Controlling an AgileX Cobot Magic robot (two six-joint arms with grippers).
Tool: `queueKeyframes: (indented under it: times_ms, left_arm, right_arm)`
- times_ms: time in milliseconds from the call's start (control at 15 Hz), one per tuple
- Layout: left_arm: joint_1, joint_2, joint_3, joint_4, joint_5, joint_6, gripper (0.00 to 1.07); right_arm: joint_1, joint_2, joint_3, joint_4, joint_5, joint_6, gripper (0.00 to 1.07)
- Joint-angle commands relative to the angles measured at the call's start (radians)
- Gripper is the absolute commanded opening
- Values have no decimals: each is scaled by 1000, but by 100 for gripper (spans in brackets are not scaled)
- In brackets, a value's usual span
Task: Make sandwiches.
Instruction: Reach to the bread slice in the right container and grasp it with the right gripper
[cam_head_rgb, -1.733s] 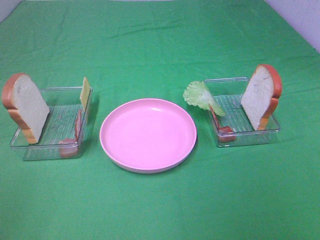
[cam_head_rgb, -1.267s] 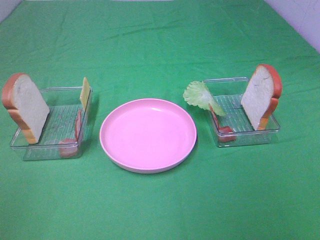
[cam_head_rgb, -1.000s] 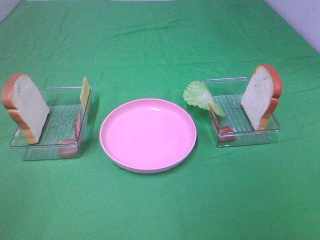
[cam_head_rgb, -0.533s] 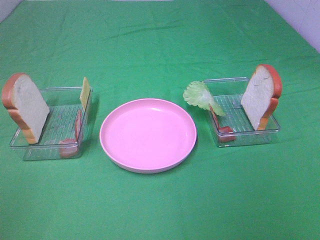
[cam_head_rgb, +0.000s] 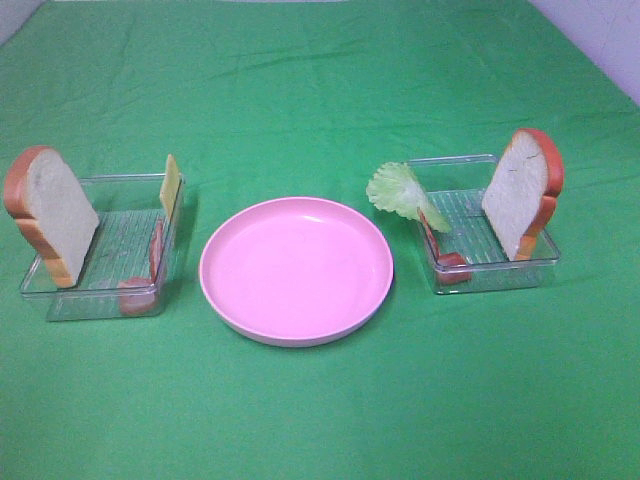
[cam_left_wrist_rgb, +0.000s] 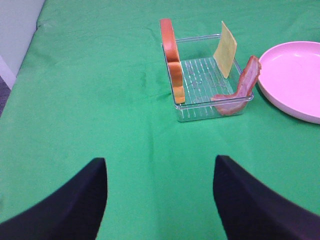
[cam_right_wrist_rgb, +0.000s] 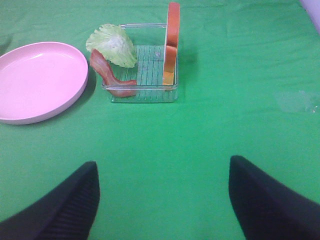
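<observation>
Green tabletop (cam_head_rgb: 320, 80), pink plate (cam_head_rgb: 296, 270) at frame centre. Left tray (cam_head_rgb: 90, 300) holds upright bread slice (cam_head_rgb: 50, 212), cheese (cam_head_rgb: 171, 185), bacon strip (cam_head_rgb: 156, 250). Right tray (cam_head_rgb: 500, 278) holds second bread slice (cam_head_rgb: 520, 192), lettuce (cam_head_rgb: 400, 192), second bacon strip (cam_head_rgb: 440, 250). Left hand (cam_left_wrist_rgb: 160, 161) and right hand (cam_right_wrist_rgb: 164, 162) are released, grasping nothing.

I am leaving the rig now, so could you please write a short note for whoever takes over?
Left gripper open, empty. Right gripper open, empty.
Left tray holds a bread slice, cheese and a bacon strip. Right tray holds lettuce, a second bacon strip and a second bread slice.
Done: nothing; the plate is bare.
Left: stack all parts into sandwiches.
</observation>
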Motion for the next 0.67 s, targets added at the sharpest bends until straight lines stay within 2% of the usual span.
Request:
queueKeyframes:
  times_ms: [67, 333, 533, 667]
  left_arm:
    - [1, -18, 2, 2, -9, -2, 60]
    - [1, -18, 2, 2, -9, -2, 60]
    - [1, -18, 2, 2, -9, -2, 60]
    - [1, -18, 2, 2, -9, -2, 60]
  right_arm:
    - [-6, -7, 2, -2, -8, 3, 69]
    - [-6, -5, 0, -3, -11, 3, 69]
    - [-6, 87, -26, -25, -99, 4, 69]
    - [-6, 217, -28, -21, -215, 4, 69]
